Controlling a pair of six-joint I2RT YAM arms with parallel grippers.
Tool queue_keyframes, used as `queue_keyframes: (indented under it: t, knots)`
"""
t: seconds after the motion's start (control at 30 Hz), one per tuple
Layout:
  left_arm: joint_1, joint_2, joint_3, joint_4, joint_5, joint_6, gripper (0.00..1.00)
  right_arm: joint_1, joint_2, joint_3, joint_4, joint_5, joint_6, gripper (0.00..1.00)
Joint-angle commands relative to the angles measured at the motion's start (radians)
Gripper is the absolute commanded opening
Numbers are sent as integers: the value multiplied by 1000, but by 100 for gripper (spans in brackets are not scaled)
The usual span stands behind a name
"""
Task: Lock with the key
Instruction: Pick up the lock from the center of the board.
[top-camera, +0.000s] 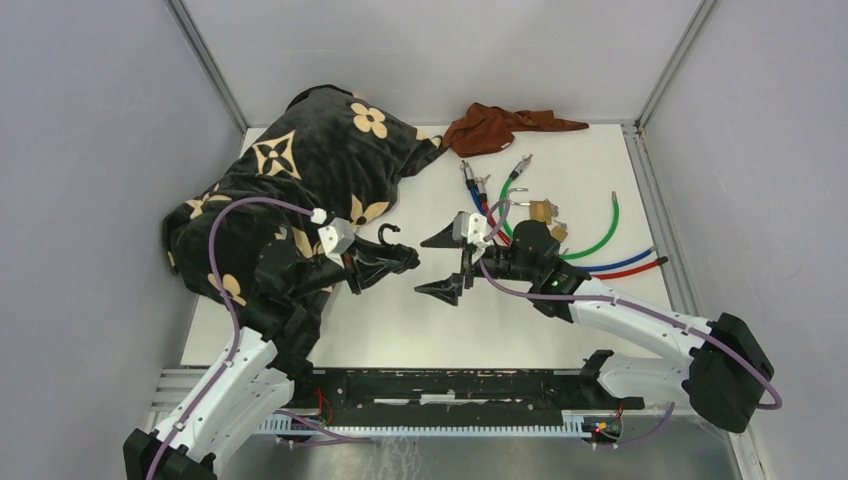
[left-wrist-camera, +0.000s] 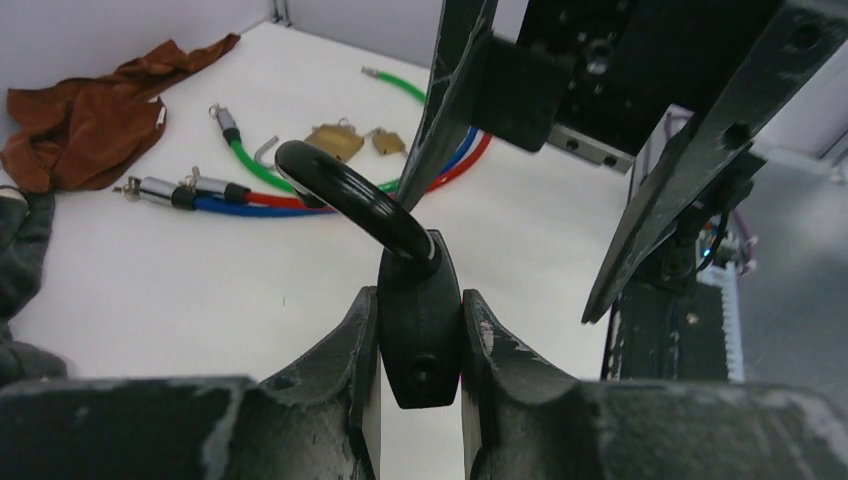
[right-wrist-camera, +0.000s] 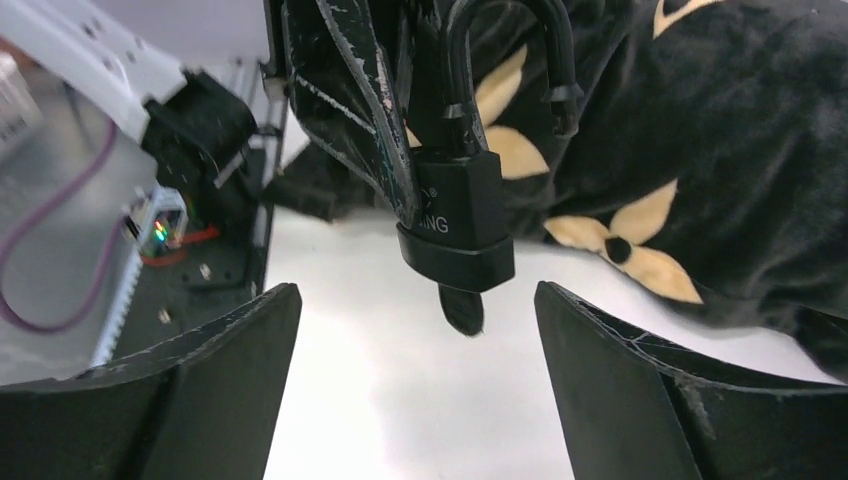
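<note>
- The left gripper (top-camera: 398, 262) is clamped narrowly on the body of a black padlock (right-wrist-camera: 462, 215), holding it off the white table (top-camera: 400, 330) in mid-air. I'd guess that is so the other arm can get at it.
- The shackle (left-wrist-camera: 340, 195) stands open, its free end out of the body, so the lock is not yet shut.
- A dark stub under the body looks like the tip of a left gripper finger, though I can't be sure.
- The right gripper (top-camera: 425, 266) faces the padlock with its jaws spread wide and holds nothing, probably lined up to take the padlock itself.
- Brass padlocks (top-camera: 545, 211) lie unused well behind.
</note>
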Motion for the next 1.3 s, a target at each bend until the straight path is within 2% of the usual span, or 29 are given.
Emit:
queue_keyframes:
  t: [0.0,0.1,0.27,0.37,0.53,0.6,0.7,0.77,0.8,0.87,1.03,1.07,1.13,1.17,1.27]
  knots:
    - [-2,-31,-1,402,-12,-315,2,1,41,-15,353,19,269,89]
    - [-2,-32,-4,442,-21,-343,2,4,68,-1,403,13,309,83]
    - [-2,-35,-16,488,-18,-364,2,21,127,45,416,-21,331,79]
    - [-5,-34,-16,490,4,-355,2,25,150,62,435,-38,344,72]
    - [-13,-31,-22,479,23,-350,2,28,157,79,455,-57,352,71]
    - [-16,-28,-20,481,18,-347,2,31,168,96,433,-61,344,58]
    - [-21,-26,-16,485,22,-339,2,31,181,113,401,-73,333,32]
    - [-24,-27,-17,484,26,-335,2,31,174,123,371,-74,311,10]
    - [-23,-27,-17,483,25,-333,2,31,169,128,350,-73,296,5]
    - [-25,-29,-18,483,18,-334,2,30,157,129,318,-71,263,0]
    - [-25,-29,-21,453,10,-311,2,31,111,122,260,-69,213,0]
    - [-24,-30,-18,428,-1,-289,12,31,97,115,243,-50,197,0]
    - [-23,-41,-10,352,-30,-206,45,25,67,92,205,-11,163,0]
    - [-23,-49,-7,298,-42,-135,56,20,57,77,193,5,154,0]
    - [-23,-71,1,71,-79,148,76,4,39,5,168,50,162,0]
